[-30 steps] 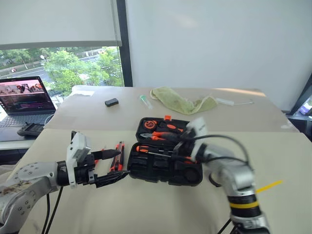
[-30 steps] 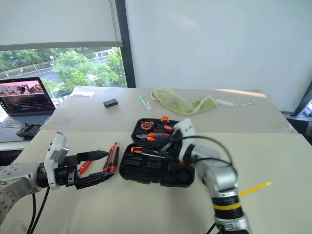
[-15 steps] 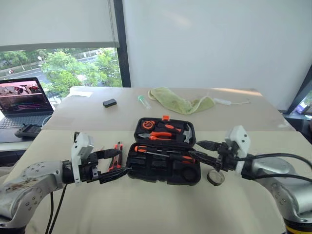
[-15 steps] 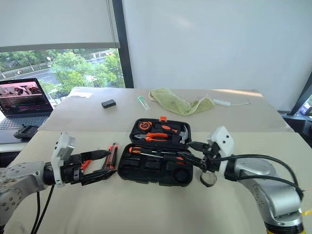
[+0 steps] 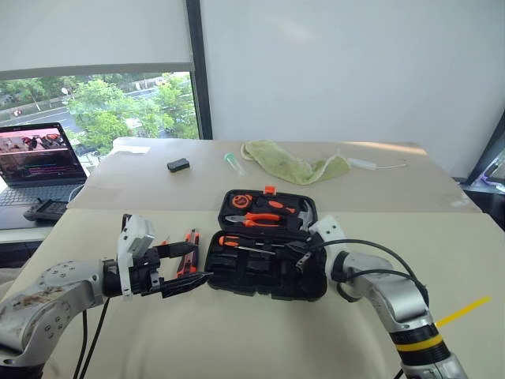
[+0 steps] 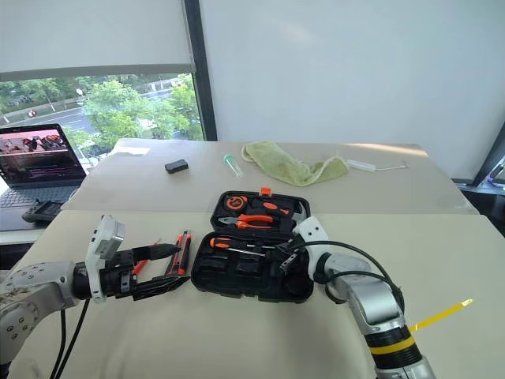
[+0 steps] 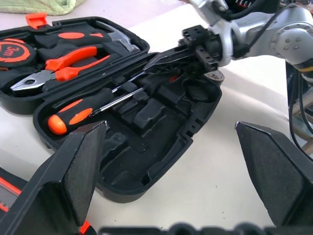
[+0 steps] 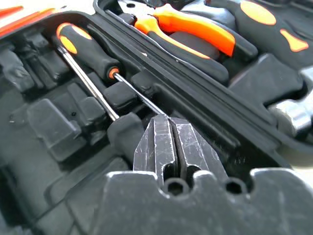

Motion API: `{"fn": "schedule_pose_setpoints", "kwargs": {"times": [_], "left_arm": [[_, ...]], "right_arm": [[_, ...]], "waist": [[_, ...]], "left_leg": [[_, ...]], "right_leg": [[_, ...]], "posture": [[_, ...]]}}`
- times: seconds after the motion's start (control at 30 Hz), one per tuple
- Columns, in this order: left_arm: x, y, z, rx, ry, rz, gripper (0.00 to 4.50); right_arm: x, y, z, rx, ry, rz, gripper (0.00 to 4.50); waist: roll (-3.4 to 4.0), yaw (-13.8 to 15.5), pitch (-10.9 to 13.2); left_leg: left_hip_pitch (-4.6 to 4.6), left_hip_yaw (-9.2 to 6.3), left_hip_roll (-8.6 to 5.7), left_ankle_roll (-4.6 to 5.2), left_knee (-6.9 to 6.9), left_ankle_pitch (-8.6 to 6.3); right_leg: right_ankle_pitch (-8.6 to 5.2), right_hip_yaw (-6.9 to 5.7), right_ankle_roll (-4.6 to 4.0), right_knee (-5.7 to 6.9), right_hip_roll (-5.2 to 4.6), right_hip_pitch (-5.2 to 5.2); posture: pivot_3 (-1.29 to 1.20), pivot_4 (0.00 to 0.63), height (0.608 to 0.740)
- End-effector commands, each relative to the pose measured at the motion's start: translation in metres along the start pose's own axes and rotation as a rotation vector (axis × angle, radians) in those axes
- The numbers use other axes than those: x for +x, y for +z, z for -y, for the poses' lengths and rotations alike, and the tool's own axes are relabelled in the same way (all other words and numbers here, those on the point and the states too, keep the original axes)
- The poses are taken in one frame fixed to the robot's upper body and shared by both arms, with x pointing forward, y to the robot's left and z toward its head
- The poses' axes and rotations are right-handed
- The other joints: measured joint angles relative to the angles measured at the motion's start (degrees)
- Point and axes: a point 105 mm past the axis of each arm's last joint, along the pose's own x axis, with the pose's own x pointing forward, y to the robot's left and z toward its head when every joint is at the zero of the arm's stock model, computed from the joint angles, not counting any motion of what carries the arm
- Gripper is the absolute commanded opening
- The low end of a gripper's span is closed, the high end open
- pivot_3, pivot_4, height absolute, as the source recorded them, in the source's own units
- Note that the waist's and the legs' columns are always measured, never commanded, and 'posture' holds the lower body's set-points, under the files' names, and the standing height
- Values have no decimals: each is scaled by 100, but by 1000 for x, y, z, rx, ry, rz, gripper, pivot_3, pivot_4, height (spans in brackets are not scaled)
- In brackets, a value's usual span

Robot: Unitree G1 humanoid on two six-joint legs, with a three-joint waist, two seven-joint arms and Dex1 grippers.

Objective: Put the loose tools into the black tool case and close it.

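The black tool case (image 5: 264, 272) lies open in the middle of the table. Its far half holds pliers (image 5: 256, 220), a tape measure and a hammer. Two orange-and-black screwdrivers (image 7: 73, 113) lie in the near half. My right gripper (image 8: 168, 129) is shut and empty, low over the right end of that half, its tips by a screwdriver's black handle. A small round roll (image 7: 213, 76) lies beside the case under that arm. My left gripper (image 5: 203, 261) hangs open at the case's left edge. The utility knife (image 5: 190, 251) and red screwdriver (image 6: 139, 266) lie on the table just behind it.
A laptop (image 5: 39, 158) and a controller (image 5: 47, 210) sit at the far left. A small black box (image 5: 180, 165), a small tube (image 5: 234, 163) and a green cloth (image 5: 296, 166) lie on the far table. A yellow strip (image 5: 461, 310) marks the right side.
Half a second ago my right gripper hung open to the right of the case; it has swung left and down into the case and shut. The left arm has stayed put.
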Motion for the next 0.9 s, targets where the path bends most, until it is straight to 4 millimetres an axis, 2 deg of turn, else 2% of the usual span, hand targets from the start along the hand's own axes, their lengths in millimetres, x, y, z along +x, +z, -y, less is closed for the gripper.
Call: {"fn": "schedule_pose_setpoints", "kwargs": {"times": [0.03,0.23,0.37,0.43,0.47,0.53,0.57,0.63,0.73,0.77,0.83,0.9], "left_arm": [[-4,8,7,70,-17,-5,4500],[-5,6,7,83,-13,-13,4500],[-6,4,7,80,-1,-12,4500],[-7,4,5,65,17,-1,4500],[-9,5,3,54,31,5,4500],[-13,5,-2,28,70,21,4500],[-16,6,-7,6,103,35,4500],[-21,5,-17,-17,173,49,4500],[-29,6,-34,-53,306,66,4500],[-32,7,-40,-65,353,70,4500],[-38,6,-52,-107,454,83,4500],[-43,-2,-65,-158,577,32,4500]], "right_arm": [[7,-29,-20,-74,100,-145,54],[8,-61,-27,-294,179,-342,54],[10,-65,-31,-437,204,-357,54],[9,-55,-27,-435,176,-300,54],[9,-44,-22,-411,142,-239,54],[2,-12,-15,-342,85,-63,54],[-6,9,-10,-299,55,47,54],[-28,35,-12,-220,92,198,54],[-52,52,-20,-220,151,287,873],[-58,55,-24,-223,179,296,1096],[-70,62,-27,-229,204,316,1838],[-84,65,-34,-236,265,312,2505]], "waist": [[-1,-12,-1],[-19,-2,-14],[-60,-1,-53],[-73,1,-61],[-81,4,-66],[-82,8,-67],[-82,17,-66],[-54,34,-42],[-7,45,-9],[-7,47,-8],[-9,46,-7],[-12,52,-5]], "left_leg": [[5,0,1,1,0,0],[78,-2,7,7,-13,-6],[92,-2,11,3,-15,-10],[93,-2,17,0,-15,-12],[93,-3,18,-1,-14,-11],[91,-3,19,-1,-14,-12],[90,-3,19,-1,-15,-12],[82,-6,21,-2,-15,-12],[52,-6,16,1,-12,-13],[48,-6,16,1,-11,-13],[49,-9,18,2,-13,-14],[49,-11,21,2,-13,-14]], "right_leg": [[0,0,0,0,1,4],[-12,-7,-10,-3,1,68],[-19,-9,-16,-3,2,77],[-21,-11,-20,-2,3,79],[-21,-11,-20,-2,3,79],[-21,-10,-21,-1,0,77],[-21,-10,-21,0,0,75],[-21,-10,-21,-1,-3,71],[-16,-6,-14,1,-12,46],[-16,-6,-13,1,-11,42],[-16,-10,-13,-1,-9,43],[-16,-13,-13,-3,-7,46]], "posture": [[0,150,740],[0,150,740],[0,150,740],[0,150,740],[0,150,740],[0,150,740],[0,150,740],[0,150,740],[0,150,740],[0,150,740],[0,150,740],[0,150,740]]}}
